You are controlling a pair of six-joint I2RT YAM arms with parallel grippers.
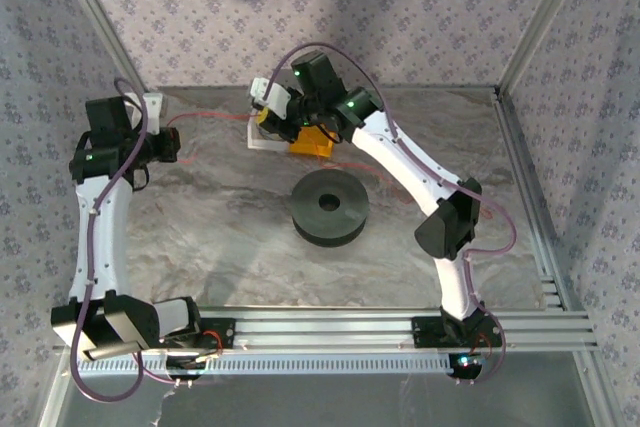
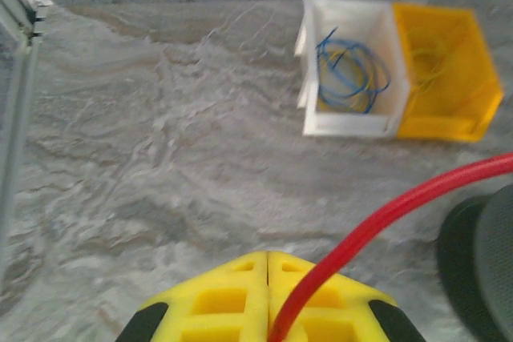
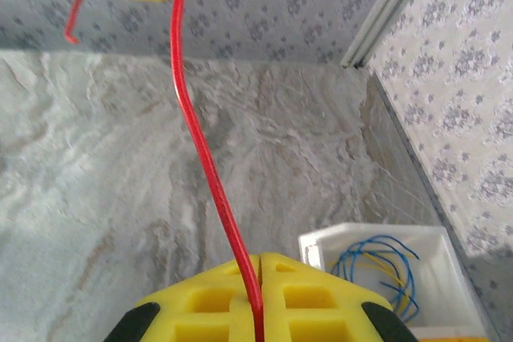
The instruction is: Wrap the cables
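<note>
Red cable [image 3: 197, 146] stretches between left pincer [image 2: 267, 258] and right pincer [image 3: 260, 260], both clamped on it, over open tabletop [image 1: 220, 217] near back wall [image 1: 400, 17].

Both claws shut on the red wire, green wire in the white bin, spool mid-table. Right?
Not quite: the white bin holds blue wire, not green; the left wrist view shows it. The rest stands: left claw and right claw are both shut on the red wire, spool mid-table.
</note>
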